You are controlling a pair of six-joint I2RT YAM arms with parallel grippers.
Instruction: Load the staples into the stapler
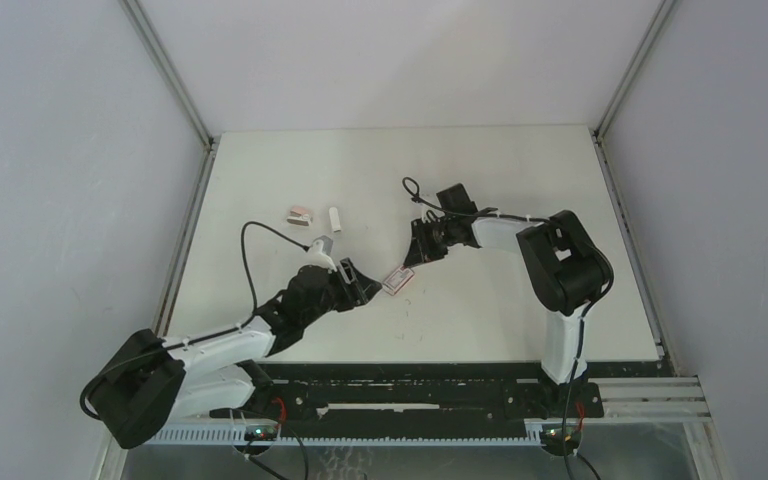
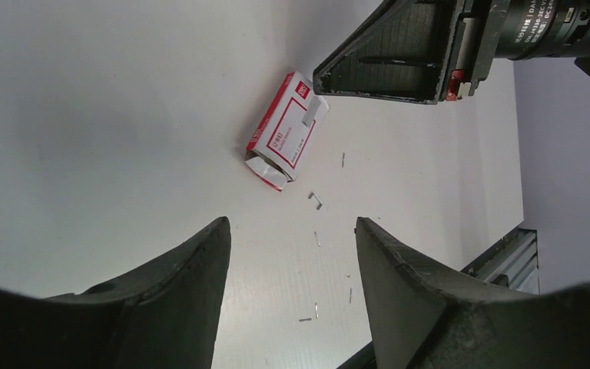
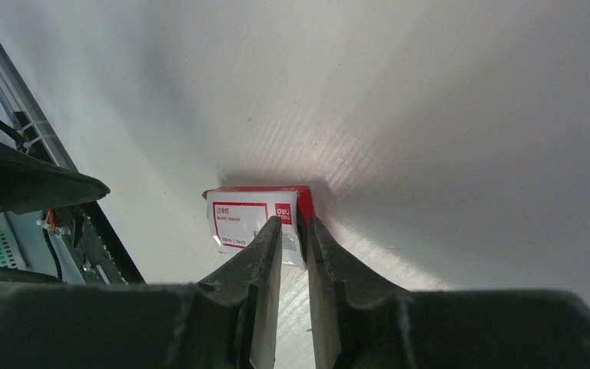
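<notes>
The staples are out of sight inside a small flat red-and-white box (image 1: 397,282) (image 2: 284,131) (image 3: 250,215) that lies on the white table. A grey bit of its tray (image 2: 316,115) pokes out at one end. My right gripper (image 1: 412,264) (image 3: 293,223) reaches down onto the end with the red logo, its jaws drawn narrow with a piece of the box between the tips. My left gripper (image 1: 367,285) (image 2: 292,223) hangs open a short way to the box's left, holding nothing. A small pinkish object (image 1: 300,215) at the back left looks like the stapler.
Several loose staples (image 2: 316,201) lie scattered on the table in front of the box. A short white bar (image 1: 335,218) lies beside the pinkish object. The black rail (image 1: 440,400) runs along the near edge, and grey walls close in both sides.
</notes>
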